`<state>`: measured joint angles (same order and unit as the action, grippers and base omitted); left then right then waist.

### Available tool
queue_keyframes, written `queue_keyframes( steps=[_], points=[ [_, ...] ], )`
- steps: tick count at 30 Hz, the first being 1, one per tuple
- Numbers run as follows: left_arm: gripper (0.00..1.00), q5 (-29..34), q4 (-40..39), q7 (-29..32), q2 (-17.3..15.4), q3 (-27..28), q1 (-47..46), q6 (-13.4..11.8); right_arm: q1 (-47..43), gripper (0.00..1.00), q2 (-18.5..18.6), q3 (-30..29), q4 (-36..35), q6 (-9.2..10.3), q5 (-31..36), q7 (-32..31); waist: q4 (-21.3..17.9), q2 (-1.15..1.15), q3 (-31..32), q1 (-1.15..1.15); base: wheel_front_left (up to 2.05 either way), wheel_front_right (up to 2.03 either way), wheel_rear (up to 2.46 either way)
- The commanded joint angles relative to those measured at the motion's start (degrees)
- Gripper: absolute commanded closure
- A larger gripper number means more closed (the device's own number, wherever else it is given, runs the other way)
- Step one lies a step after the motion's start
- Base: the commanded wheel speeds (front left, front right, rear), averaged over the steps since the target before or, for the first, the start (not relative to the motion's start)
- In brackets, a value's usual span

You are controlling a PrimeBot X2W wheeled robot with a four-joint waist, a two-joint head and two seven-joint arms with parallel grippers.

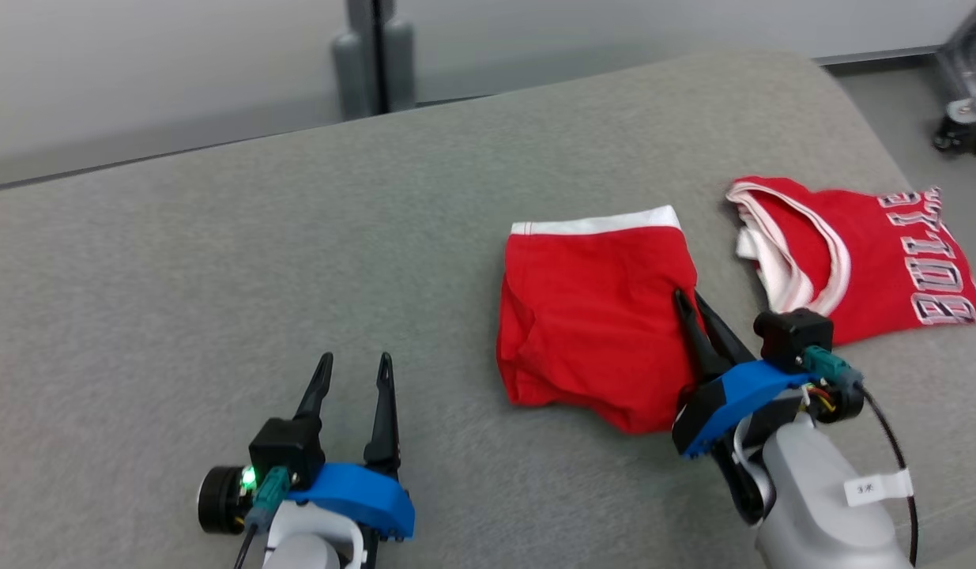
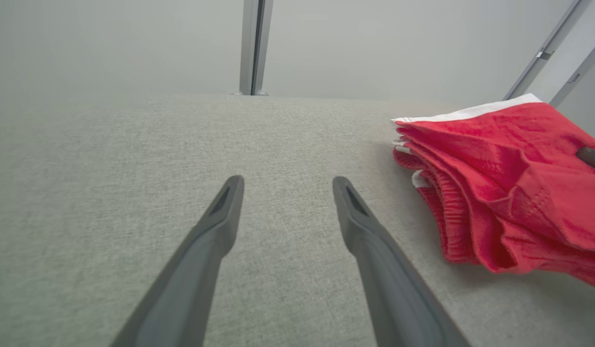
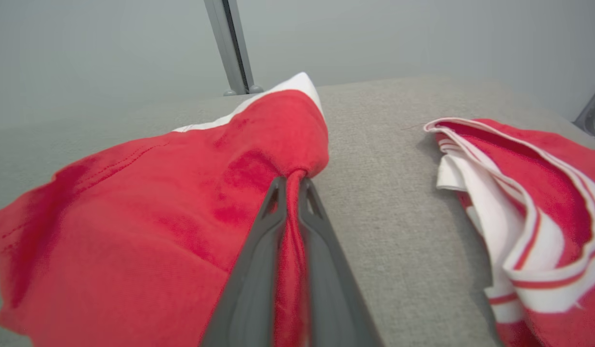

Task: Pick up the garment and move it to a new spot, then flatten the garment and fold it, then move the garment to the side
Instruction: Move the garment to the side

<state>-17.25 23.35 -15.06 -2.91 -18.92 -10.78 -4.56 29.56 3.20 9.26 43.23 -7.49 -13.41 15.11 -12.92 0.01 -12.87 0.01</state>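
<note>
Right gripper (image 1: 688, 303) enters the head view from 5 o'clock, its two dark fingers drawn narrow together and pointing toward 11 o'clock, with their tips on the right-hand edge of the garment (image 1: 590, 316). That garment is a pair of red shorts with a white waistband, lying roughly flat on the grey fabric surface (image 1: 298, 261) just right of the middle; the waistband is at its 12 o'clock side. At 3 o'clock from it, apart from it, lies a red jersey (image 1: 875, 253) with white trim and lettering (the letters run along its outer edge). At 7 o'clock the left gripper (image 1: 355, 359) hovers over bare grey cloth, fingers spread wide, holding nothing, well apart from the shorts. A grey post (image 1: 374, 55) stands beyond the surface at 12 o'clock.

In the left wrist view the two fingers rise from 6 o'clock with a wide gap and only grey fabric between them. The shorts sit at 3 o'clock, layered edges facing the camera, white band uppermost.

In the right wrist view the fingers are closed on a pinched ridge of the red cloth, which bunches at their tips near the middle. The rest of the shorts spreads toward 8 o'clock. The jersey lies at 3 o'clock, with bare surface between it and the fingers.
</note>
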Motion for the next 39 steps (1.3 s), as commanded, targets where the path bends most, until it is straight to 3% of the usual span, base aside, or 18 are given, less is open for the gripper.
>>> queue_keyframes(
  steps=[1,9,15,20,26,32,38,39],
  points=[
    [0.0,-0.19,0.28,-0.14,0.02,0.2,-0.47,0.07,-1.07,1.0,-0.06,1.02,-0.28,0.0,-0.64,0.06,-6.26,-0.01,3.45,-0.01,0.0,0.0,0.0],
    [0.0,0.73,1.41,-0.14,0.0,-0.21,-1.74,1.18,-2.2,1.0,-0.2,3.84,-0.82,0.0,-2.47,0.06,-14.55,-0.01,2.33,-0.01,0.0,0.0,0.0],
    [0.0,0.92,2.16,-0.14,-0.04,-0.73,-2.66,1.48,-2.19,1.0,-0.13,5.15,-0.87,0.0,-2.3,0.06,-15.8,-0.01,1.2,-0.01,0.0,0.0,0.0],
    [0.0,1.13,2.97,-0.14,-0.03,-1.0,-2.79,1.57,1.36,1.0,1.89,5.31,0.66,0.0,-1.4,0.06,-13.73,-0.01,-0.22,-0.01,0.0,0.0,0.0],
    [0.0,2.13,3.38,-0.14,-0.03,-0.31,-3.51,1.76,7.74,1.0,8.02,4.67,3.49,0.0,1.8,0.05,-9.11,-0.01,-1.99,-0.01,0.0,0.0,0.0],
    [0.0,3.16,3.13,-0.14,-0.01,0.38,-4.03,1.93,13.24,1.0,15.99,0.43,9.29,0.0,6.61,0.05,-4.18,-0.01,-4.19,-0.01,0.0,0.0,0.0],
    [0.0,3.69,2.68,-0.14,0.01,0.64,-4.55,1.73,15.85,1.0,21.08,-6.09,14.75,0.0,12.25,0.06,-1.29,-0.01,-5.92,-0.01,0.0,0.0,0.0],
    [0.0,3.81,2.72,-0.14,0.01,0.69,-4.68,1.78,16.1,0.74,21.63,-7.8,15.67,0.0,13.34,0.05,-0.9,-0.01,-6.18,-0.01,0.0,0.0,0.0]
  ],
)
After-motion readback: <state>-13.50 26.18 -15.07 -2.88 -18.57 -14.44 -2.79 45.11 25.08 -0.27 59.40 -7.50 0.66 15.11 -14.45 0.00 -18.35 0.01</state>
